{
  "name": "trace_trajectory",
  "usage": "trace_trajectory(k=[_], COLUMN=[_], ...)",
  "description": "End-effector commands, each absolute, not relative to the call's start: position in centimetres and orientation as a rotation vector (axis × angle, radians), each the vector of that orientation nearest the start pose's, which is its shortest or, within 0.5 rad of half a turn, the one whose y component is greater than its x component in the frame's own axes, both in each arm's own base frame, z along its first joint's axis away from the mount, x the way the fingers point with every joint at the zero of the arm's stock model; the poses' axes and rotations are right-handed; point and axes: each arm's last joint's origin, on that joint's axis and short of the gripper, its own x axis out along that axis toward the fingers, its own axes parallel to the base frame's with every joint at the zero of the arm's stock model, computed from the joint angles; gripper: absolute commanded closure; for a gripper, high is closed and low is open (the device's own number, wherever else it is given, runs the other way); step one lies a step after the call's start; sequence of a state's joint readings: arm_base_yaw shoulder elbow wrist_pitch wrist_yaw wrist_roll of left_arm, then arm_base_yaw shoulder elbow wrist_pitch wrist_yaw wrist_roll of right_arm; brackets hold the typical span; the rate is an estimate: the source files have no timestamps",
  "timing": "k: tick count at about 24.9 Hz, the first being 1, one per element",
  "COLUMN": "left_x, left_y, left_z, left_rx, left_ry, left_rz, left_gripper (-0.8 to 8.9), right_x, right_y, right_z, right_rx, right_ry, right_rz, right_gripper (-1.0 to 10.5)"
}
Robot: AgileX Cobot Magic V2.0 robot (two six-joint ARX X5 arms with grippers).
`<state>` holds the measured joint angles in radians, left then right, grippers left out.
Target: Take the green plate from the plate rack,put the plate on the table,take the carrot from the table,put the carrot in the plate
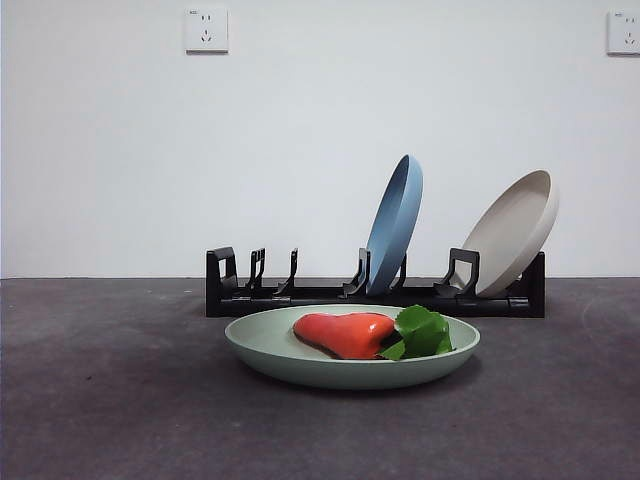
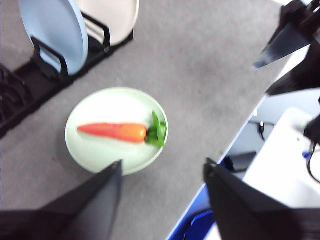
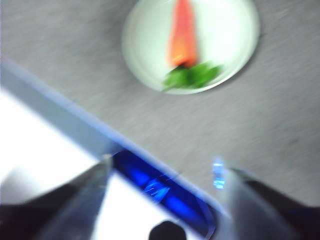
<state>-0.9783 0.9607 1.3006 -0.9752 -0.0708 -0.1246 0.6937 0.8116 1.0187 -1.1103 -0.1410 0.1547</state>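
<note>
The green plate (image 1: 300,362) lies flat on the table (image 1: 110,400) in front of the plate rack (image 1: 320,296). The carrot (image 1: 345,333) lies inside it, leaves to the right. The left wrist view shows the plate (image 2: 107,107) with the carrot (image 2: 112,131) from above; my left gripper (image 2: 162,175) is open and empty, high above the plate's near edge. The blurred right wrist view shows the plate (image 3: 225,35) and carrot (image 3: 182,35); my right gripper (image 3: 162,167) is open and empty, over the table's edge. Neither gripper shows in the front view.
A blue plate (image 1: 395,222) and a beige plate (image 1: 512,232) stand tilted in the rack's right slots; the left slots hold nothing. The other arm (image 2: 295,40) shows dark in the left wrist view. The table's edge (image 2: 235,145) runs beside the plate, with equipment beyond it.
</note>
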Motion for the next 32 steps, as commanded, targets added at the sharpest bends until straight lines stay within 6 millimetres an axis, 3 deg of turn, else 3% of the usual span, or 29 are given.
trace_trajectory(k=[1, 26, 32], left_x=[8.8, 8.8, 10.0], left_y=[-12.8, -12.6, -10.9], left_z=[39.7, 39.6, 40.9], left_rx=[0.226, 0.239, 0.374], left_ry=[0.656, 0.672, 0.449], left_rz=[-0.832, -0.82, -0.76], left_gripper=[8.3, 8.16, 8.15], right_x=[9.0, 8.9, 8.9], right_y=[8.2, 8.1, 8.1], right_z=[32.9, 33.0, 33.0], right_rx=[-0.086, -0.085, -0.085], right_ry=[0.953, 0.946, 0.946], right_rz=[0.74, 0.739, 0.738], right_gripper=[9.7, 9.5, 9.5])
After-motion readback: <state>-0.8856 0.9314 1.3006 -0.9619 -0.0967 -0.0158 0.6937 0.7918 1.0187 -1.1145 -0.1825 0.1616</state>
